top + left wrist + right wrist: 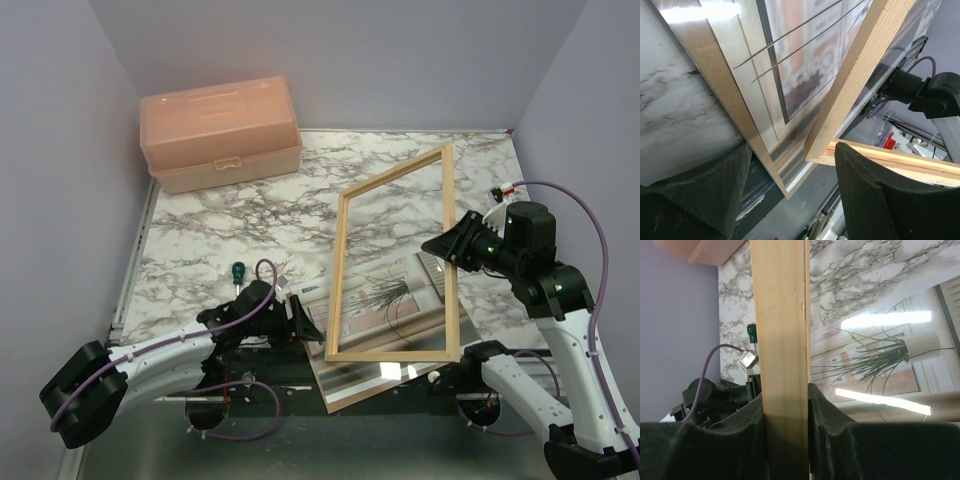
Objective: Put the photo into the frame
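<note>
Well, from above, my right gripper (452, 246) is clamped on the right long bar of the frame (392, 356), about halfway along. The frame hangs tilted over the table (200, 240), its long axis running away from my bases toward the far wall. The photo (385, 295) lies flat beneath it near the front edge, showing through the opening. My left gripper (303, 322) sits low, just left of the frame's near left corner, so that arm is the nearer one to the free end. Through my left wrist camera, the left gripper (790, 190) stands only partly open. The frame's (855, 80) corner pokes in between the pads, close to the right one, above the corner of the brown board (715, 95) that lies under the photo (805, 65). I cannot tell whether that pad touches the wood. Through my right wrist camera, the right gripper (785, 412) is closed on the bar, a pad flat on each side, and the photo (880, 360) lies beyond the bar to the right. I judge the coming move turns on that near corner, lying just right of my left fingers.
</note>
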`<state>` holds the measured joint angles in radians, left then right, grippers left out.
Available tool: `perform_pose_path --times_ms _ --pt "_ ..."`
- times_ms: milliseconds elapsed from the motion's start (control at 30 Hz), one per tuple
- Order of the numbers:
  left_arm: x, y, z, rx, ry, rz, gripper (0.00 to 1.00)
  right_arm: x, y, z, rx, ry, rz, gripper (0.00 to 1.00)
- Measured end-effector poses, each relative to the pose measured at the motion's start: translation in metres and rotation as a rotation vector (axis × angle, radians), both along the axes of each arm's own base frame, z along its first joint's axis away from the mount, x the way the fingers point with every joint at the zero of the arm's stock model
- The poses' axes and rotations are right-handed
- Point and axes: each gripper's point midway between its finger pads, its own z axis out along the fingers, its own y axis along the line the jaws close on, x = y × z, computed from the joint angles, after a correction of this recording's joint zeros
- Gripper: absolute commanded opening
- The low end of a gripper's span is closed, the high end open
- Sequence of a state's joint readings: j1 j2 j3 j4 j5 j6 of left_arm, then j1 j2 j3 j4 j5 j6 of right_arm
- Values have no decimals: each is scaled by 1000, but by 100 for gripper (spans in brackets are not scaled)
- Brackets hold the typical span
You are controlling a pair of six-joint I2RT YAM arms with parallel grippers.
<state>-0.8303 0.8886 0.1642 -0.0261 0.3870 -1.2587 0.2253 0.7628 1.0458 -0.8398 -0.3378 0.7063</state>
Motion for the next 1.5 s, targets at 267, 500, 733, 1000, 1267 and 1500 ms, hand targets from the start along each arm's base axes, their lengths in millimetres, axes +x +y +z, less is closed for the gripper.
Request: perform_pose_path --times_ms 267,500,733,1000,1267,1500 --pt "0 -7 -2 5 22 -20 70 1 0 0 0 3 0 1" --pt "-1 -14 -2 26 26 -44 71 6 1 8 2 -5 0 1" --pt "-4 -14 -5 66 25 -59 70 12 2 24 -3 -33 6 1" --pt "-5 -13 -3 71 8 -59 72 23 2 39 -31 -55 11 1" --pt "-15 22 -13 199 -27 -47 82 56 8 32 -57 -19 21 1" --pt "-3 34 15 165 -190 -8 88 97 21 22 -65 21 48 1"
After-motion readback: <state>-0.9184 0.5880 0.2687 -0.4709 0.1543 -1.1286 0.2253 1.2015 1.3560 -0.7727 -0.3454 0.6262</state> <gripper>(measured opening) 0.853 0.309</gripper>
